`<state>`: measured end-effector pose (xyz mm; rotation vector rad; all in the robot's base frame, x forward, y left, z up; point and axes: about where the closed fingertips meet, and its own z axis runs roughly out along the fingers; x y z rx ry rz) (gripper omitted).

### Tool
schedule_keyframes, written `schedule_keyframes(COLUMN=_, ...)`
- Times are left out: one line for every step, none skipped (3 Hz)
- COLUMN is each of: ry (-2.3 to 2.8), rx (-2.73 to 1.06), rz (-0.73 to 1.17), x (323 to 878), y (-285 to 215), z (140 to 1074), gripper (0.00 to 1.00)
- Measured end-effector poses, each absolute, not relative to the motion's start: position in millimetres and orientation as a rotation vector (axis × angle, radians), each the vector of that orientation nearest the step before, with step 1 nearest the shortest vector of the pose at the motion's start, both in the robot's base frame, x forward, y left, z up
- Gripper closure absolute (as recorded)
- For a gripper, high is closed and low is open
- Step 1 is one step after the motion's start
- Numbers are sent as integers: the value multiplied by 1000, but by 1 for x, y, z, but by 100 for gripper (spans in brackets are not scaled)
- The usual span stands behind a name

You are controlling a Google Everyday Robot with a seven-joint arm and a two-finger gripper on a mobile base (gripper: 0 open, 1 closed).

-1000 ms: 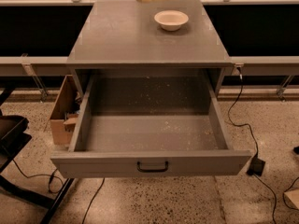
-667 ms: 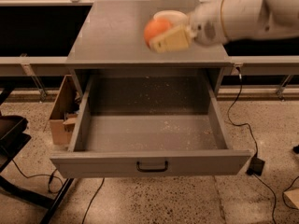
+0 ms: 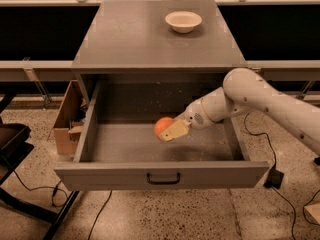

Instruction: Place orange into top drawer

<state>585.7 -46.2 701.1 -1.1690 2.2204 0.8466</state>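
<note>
The orange [image 3: 162, 125] is a small round orange fruit held in my gripper [image 3: 169, 129], inside the open top drawer [image 3: 120, 146]. The white arm reaches in from the right over the drawer's right wall. The gripper's yellowish fingers [image 3: 175, 130] are shut on the orange, a little above the speckled drawer floor near its middle. The drawer is pulled fully out, with a dark bar handle [image 3: 163, 178] on its front.
A shallow white bowl [image 3: 183, 21] sits on the grey cabinet top [image 3: 130, 39] at the back right. A cardboard box [image 3: 67, 119] stands left of the cabinet. Cables run across the speckled floor; a dark stand is at the lower left.
The arm has come down from above the cabinet top into the open drawer, carrying the orange with it. The bowl is uncovered again.
</note>
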Motion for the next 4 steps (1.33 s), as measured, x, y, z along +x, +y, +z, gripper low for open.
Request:
schedule_keyframes(ry=2258, rx=-1175, rz=887, x=585, y=-44, z=669, gripper=85)
schedule_keyframes(ry=2258, rx=-1175, rz=887, x=585, y=-44, z=669, gripper=63)
schedule_keyframes(ry=2258, rx=-1175, rz=888, x=585, y=-44, z=669, gripper=39)
schedule_keyframes(ry=2258, rx=-1175, rz=888, x=585, y=-44, z=669, gripper=15)
